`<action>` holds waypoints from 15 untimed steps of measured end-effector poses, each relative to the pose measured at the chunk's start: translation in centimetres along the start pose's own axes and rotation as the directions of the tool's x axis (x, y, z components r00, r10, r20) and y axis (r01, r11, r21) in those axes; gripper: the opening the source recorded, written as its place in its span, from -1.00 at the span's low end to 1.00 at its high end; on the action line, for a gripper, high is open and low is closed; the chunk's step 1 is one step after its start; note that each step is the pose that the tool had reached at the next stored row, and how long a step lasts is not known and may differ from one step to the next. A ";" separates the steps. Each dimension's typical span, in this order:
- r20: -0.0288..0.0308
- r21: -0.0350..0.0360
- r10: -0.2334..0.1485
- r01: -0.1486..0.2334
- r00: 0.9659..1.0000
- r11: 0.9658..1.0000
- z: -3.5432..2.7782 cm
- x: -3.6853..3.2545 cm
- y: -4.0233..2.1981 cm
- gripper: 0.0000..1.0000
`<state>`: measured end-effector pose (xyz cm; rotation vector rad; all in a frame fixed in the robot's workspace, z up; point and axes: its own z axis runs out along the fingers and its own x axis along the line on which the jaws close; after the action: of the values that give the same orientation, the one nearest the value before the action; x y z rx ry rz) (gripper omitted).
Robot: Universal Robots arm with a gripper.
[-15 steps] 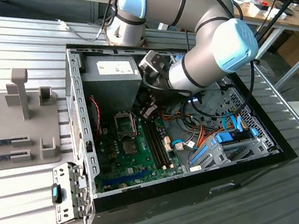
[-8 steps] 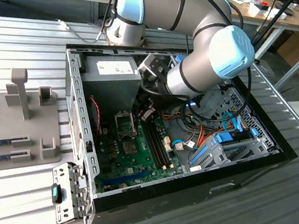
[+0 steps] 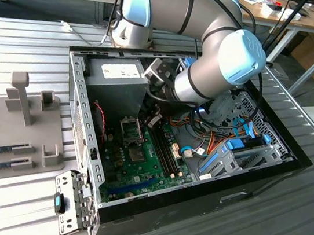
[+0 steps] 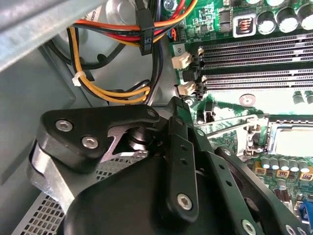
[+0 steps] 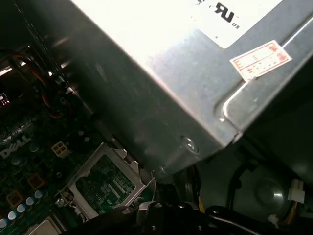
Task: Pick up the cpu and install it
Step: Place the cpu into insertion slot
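The hand (image 3: 152, 120) is hovering inside the computer case (image 3: 83, 142), just beside the open socket (image 3: 130, 130) on the green motherboard (image 3: 150, 172), below the grey power supply (image 3: 116, 74). The hand is empty, and where the cpu is lying cannot be told.

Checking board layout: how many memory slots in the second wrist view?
4 memory slots, side by side next to the socket: two nearer it, two farther. One end of each runs out of frame.

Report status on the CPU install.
Black pincer down inside the open black computer case, beside the grey metal power supply box. Hinged metal socket frame on the green board stands open. CPU not held.
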<state>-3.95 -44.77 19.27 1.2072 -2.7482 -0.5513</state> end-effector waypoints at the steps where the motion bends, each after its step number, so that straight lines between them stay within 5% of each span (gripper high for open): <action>1: 0.000 0.000 0.000 0.000 1.000 1.000 0.00 0.01 -0.01 -0.79; 15: -0.003 0.003 0.001 -0.001 1.000 1.000 -0.42 0.27 0.34 -0.79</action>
<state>-4.28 -44.87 19.77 1.2066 -2.7483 -0.5448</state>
